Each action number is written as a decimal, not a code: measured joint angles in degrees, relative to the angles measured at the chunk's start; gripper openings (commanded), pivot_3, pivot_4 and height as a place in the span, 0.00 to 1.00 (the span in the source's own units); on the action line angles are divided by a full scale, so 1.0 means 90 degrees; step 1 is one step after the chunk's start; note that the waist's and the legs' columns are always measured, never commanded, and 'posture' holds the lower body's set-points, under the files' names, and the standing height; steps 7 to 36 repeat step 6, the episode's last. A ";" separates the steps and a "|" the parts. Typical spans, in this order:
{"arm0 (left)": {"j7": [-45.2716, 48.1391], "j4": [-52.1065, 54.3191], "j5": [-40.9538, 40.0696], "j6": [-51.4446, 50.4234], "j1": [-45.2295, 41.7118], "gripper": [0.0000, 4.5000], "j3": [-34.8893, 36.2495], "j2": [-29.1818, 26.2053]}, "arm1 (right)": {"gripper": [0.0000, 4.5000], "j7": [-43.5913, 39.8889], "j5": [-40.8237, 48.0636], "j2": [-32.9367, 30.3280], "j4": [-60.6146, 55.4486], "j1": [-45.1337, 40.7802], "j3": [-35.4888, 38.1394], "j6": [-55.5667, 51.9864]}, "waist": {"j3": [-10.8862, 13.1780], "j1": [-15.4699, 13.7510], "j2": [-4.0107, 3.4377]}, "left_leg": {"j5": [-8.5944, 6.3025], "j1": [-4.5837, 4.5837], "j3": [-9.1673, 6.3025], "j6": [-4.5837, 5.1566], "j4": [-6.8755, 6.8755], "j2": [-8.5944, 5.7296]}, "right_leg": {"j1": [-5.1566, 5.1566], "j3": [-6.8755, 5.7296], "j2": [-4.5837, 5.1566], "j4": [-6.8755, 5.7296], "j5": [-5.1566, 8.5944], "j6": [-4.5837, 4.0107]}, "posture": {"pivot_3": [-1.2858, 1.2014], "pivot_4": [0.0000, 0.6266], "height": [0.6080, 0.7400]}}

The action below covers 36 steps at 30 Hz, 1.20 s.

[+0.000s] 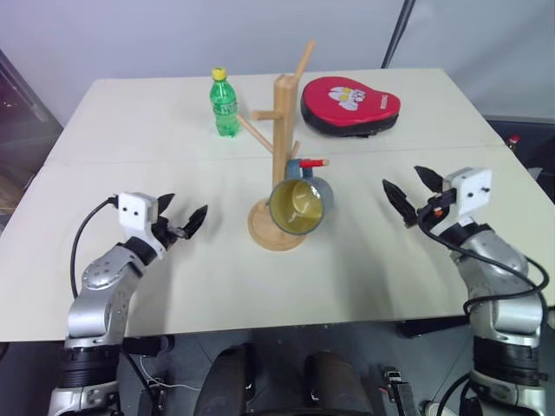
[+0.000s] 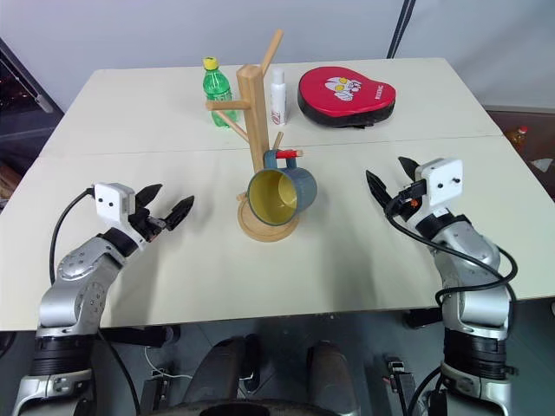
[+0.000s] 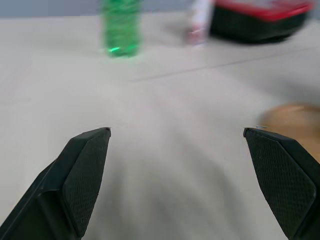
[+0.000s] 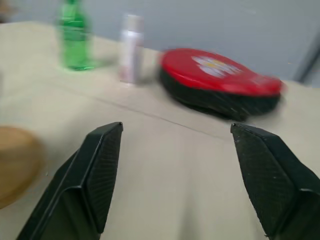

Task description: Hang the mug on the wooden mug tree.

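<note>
Between my two claws the work sits in the middle of the bench. My right claw is released, its black fingers spread and empty above the bench, well apart from everything; my left claw is the same on the other side, fingers wide with nothing between them.

Moving inward, the mug hangs by its loop handle on the red-tipped peg of the wooden mug tree, low on the post, its pale yellow mouth tipped toward me. It seems to hang just above the tree's round base; I cannot tell whether it touches it. I judge the hanging done.

If I had to take the mug again, I'd treat it as stiff, fairly heavy for its size, glazed and so slippery, and liable to chip against the post. I'd pinch across the wall at the rim, one finger inside, leaving the handle free.

Farther back stand a green bottle, a small white bottle and a red pad.
</note>
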<state>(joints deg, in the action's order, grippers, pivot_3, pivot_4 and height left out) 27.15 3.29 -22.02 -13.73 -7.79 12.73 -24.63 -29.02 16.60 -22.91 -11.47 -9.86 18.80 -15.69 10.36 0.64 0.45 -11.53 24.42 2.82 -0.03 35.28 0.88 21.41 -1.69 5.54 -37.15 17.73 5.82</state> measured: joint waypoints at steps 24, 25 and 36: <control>-0.0320 -0.0275 0.0171 0.0296 0.0195 1.00 0.0074 0.0245 | 0.79 0.0198 -0.0003 0.0240 0.0657 0.0348 -0.0020 0.0526 | 0.0000 0.0000 0.0000 | 0.0000 -0.0001 0.0001 0.0000 0.0002 -0.0002 | -0.0001 0.0001 0.0003 -0.0002 -0.0001 0.0002 | 0.52 0.24 1.00; -0.0320 -0.0275 0.0171 0.0296 0.0195 1.00 0.0074 0.0245 | 0.79 0.0198 -0.0003 0.0240 0.0657 0.0348 -0.0020 0.0526 | 0.0000 0.0000 0.0000 | 0.0000 -0.0001 0.0001 0.0000 0.0002 -0.0002 | -0.0001 0.0001 0.0003 -0.0002 -0.0001 0.0002 | 0.52 0.24 1.00; -0.0320 -0.0275 0.0171 0.0296 0.0195 1.00 0.0074 0.0245 | 0.79 0.0198 -0.0003 0.0240 0.0657 0.0348 -0.0020 0.0526 | 0.0000 0.0000 0.0000 | 0.0000 -0.0001 0.0001 0.0000 0.0002 -0.0002 | -0.0001 0.0001 0.0003 -0.0002 -0.0001 0.0002 | 0.52 0.24 1.00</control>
